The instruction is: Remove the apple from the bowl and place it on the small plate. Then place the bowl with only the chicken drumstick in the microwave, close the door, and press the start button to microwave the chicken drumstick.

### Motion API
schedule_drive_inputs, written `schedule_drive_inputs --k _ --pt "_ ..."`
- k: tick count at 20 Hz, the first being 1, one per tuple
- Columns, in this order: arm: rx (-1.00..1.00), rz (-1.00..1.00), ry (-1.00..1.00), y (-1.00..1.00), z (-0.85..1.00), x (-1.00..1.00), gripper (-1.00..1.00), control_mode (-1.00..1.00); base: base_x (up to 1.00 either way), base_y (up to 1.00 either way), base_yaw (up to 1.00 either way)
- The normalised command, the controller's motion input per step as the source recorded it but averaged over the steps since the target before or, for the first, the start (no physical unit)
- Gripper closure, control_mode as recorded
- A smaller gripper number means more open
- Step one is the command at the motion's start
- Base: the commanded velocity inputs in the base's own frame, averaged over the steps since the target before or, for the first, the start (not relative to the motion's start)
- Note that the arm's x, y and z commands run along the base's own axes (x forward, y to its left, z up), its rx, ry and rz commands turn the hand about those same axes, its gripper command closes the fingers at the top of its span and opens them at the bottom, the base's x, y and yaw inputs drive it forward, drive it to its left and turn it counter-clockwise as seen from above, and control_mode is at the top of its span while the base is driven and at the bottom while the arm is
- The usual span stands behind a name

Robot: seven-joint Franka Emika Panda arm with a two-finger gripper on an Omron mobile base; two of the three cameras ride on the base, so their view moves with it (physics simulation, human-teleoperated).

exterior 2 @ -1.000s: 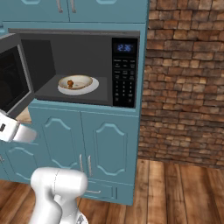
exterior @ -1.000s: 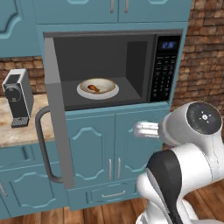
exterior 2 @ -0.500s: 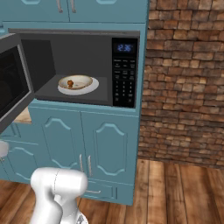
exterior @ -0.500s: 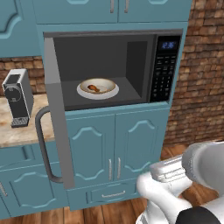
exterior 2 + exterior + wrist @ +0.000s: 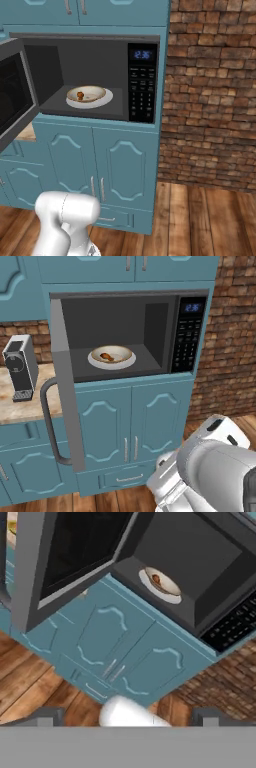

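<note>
Up ahead of the spread, empty fingers (image 5: 47, 716), the bowl (image 5: 112, 354) with the chicken drumstick (image 5: 106, 356) sits inside the microwave (image 5: 131, 331). Door (image 5: 64, 386) hangs open beside them, so I reckon closing it comes next: push its outer face.

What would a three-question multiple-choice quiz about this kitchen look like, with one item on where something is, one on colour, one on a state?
1. Where is the bowl?
A. On the counter
B. Inside the microwave
C. On the floor

2. What colour are the cabinet doors?
A. Teal
B. White
C. Red

3. How is the door of the microwave?
A. Shut
B. Removed
C. Swung open

Answers:
1 B, the bowl with the chicken drumstick sits in the dark cavity.
2 A, the panels below the oven are teal.
3 C, it stands out from the frame, leaving the cavity exposed.
</note>
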Motion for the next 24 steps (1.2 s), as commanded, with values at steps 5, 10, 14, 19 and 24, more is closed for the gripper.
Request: schedule_drive_inputs --k 5,10,14,19,24 --pt "-0.26 0.28 -0.02 0.97 -0.01 0.0 -1.0 -1.0 0.0 0.0 0.0" --pt "-0.27 0.26 -0.02 1.0 -0.01 0.0 -1.0 -1.0 0.0 0.0 0.0" --pt "-0.25 0.24 0.0 0.95 -0.06 0.0 -1.0 -1.0 0.0 0.0 0.0" --pt "-0.2 0.13 0.0 0.97 -0.37 0.52 -1.0 -1.0 0.0 0.0 0.0" --pt "-0.23 0.02 0.06 0.94 -0.61 0.97 -1.0 -1.0 0.0 0.0 0.0"
